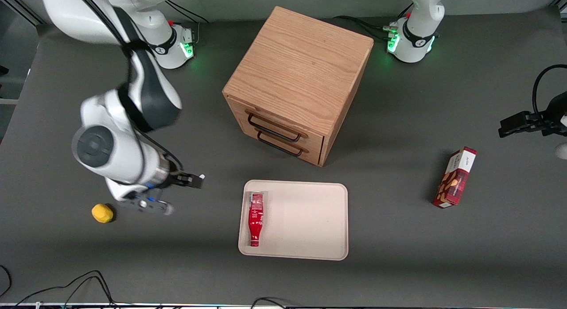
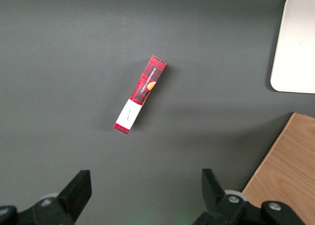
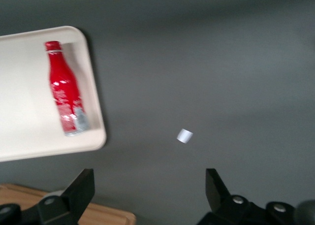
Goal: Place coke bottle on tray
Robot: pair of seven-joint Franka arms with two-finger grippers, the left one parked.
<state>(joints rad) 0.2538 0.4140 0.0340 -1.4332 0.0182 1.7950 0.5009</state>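
Observation:
The coke bottle [image 1: 256, 218] lies flat in the beige tray [image 1: 305, 220], along the tray's rim toward the working arm's end, neck pointing toward the front camera. It also shows in the right wrist view [image 3: 65, 88], inside the tray [image 3: 29, 131]. My gripper [image 1: 195, 181] is open and empty, above the bare table beside the tray, toward the working arm's end. In the right wrist view the gripper [image 3: 147, 185] has its jaws wide apart with nothing between them.
A wooden drawer cabinet [image 1: 297, 83] stands farther from the front camera than the tray. A yellow object [image 1: 102, 213] lies near the working arm. A red snack box [image 1: 455, 177] lies toward the parked arm's end. A small white bit [image 3: 184, 135] lies on the table.

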